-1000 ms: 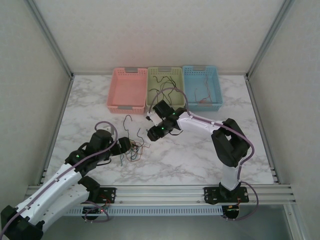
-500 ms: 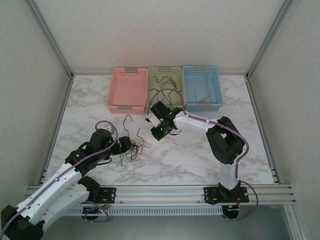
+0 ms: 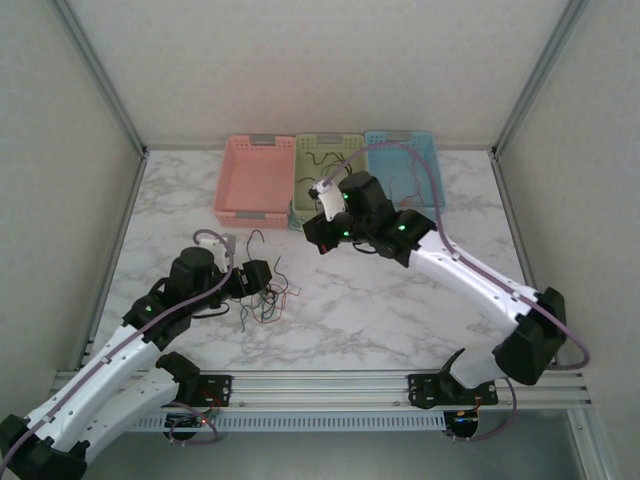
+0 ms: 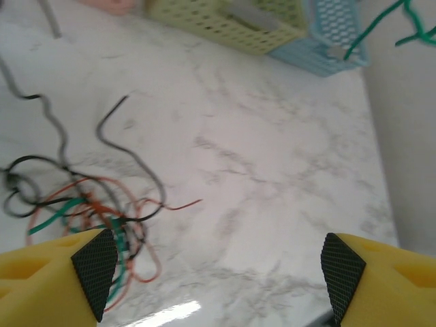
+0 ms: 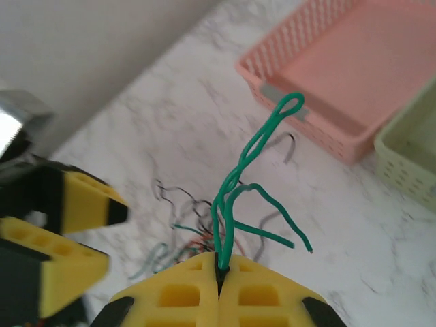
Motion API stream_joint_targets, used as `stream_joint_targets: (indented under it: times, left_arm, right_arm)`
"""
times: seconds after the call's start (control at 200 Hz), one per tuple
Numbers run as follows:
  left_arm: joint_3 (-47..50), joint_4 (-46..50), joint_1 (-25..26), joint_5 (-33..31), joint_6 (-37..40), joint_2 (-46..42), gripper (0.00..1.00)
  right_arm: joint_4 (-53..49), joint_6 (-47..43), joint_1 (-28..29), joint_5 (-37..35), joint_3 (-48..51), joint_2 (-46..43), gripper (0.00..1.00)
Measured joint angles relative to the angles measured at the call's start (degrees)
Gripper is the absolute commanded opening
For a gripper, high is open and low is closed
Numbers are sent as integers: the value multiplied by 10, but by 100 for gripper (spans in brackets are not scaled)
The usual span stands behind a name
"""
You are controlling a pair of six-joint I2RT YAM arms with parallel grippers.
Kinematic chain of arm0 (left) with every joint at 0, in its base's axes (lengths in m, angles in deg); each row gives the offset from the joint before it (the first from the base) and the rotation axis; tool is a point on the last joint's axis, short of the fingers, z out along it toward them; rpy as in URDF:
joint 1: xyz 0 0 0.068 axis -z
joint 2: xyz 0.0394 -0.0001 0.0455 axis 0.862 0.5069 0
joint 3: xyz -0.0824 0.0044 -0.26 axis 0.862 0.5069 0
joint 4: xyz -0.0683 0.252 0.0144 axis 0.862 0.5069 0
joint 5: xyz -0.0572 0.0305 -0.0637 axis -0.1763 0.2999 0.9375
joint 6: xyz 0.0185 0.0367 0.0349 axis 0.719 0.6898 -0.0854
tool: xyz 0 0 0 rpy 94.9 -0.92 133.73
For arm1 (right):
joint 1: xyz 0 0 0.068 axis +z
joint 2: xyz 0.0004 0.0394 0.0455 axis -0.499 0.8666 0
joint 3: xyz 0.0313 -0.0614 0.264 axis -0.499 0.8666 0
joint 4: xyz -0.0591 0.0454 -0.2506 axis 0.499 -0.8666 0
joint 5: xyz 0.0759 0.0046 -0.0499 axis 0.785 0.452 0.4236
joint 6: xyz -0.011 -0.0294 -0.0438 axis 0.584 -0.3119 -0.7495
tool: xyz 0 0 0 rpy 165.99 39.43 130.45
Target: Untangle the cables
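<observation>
Yellow pads of the right gripper (image 5: 219,272) are pressed together on a green cable (image 5: 235,177), which stands up from them in a twisted loop (two loose ends splay sideways). The left gripper (image 4: 218,272) has its jaws spread wide with nothing between them, well above the clump of cables (image 4: 88,211) on the marble table (image 3: 400,300). Bare surface stretches to the right of the clump. A pink basket (image 3: 255,180), green basket (image 3: 328,160) and blue basket (image 3: 405,175) line the far edge, below white walls (image 3: 300,70).
</observation>
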Motion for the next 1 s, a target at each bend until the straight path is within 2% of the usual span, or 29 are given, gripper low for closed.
stream_joint_targets:
  times: [0.34,0.626,0.711,1.001]
  left_arm:
    - [-31,-77,0,84,20,-16,81]
    - [-38,-137,0,96,50,8,80]
    - [-40,-163,0,97,58,22,74]
    - [-41,-228,0,112,89,48,66]
  right_arm:
    - [98,156,-1,79,41,-39,0]
    - [145,244,-1,112,47,-61,0]
    - [155,264,-1,119,49,-63,0]
    - [174,306,-1,134,55,-64,0]
